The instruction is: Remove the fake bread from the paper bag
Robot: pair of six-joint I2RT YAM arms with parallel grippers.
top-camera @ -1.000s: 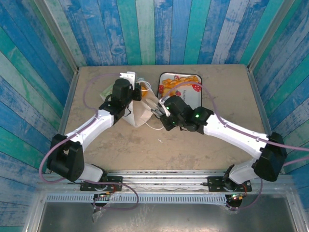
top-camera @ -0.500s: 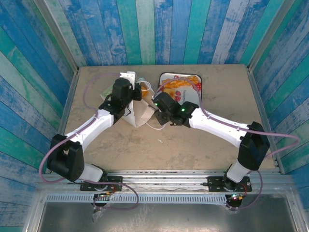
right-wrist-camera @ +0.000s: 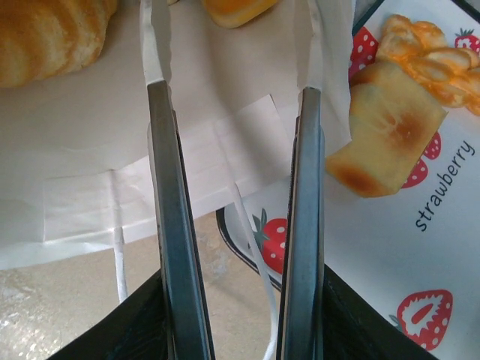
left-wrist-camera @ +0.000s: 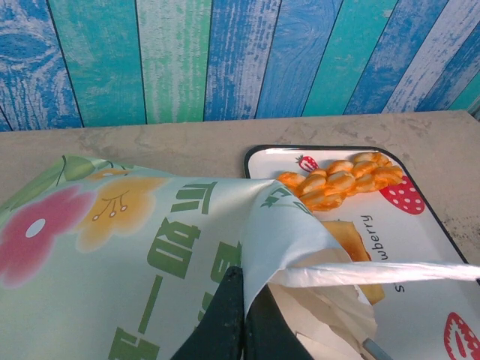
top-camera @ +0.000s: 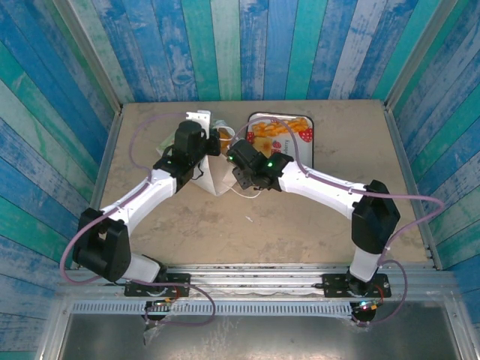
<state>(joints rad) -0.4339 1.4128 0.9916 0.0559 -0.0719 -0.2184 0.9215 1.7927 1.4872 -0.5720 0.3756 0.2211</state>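
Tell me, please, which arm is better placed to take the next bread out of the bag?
Right. The right gripper is open and aimed into the paper bag, with a croissant just ahead. The left gripper is shut on the bag's edge, holding it up.

1. The right gripper (top-camera: 235, 154) is now further toward 11 o'clock. It goes from the tray side of the paper bag (top-camera: 216, 178) to the bag's mouth.
2. The elbow (top-camera: 373, 216) of the right arm comes in from the 4 o'clock edge of the table (top-camera: 150, 217) toward the centre, and the forearm lies more across the table than before.
3. The right wrist covered much of the tray (top-camera: 309, 152) before. Now more of the tray shows, with the fake bread (top-camera: 264, 136) on it.
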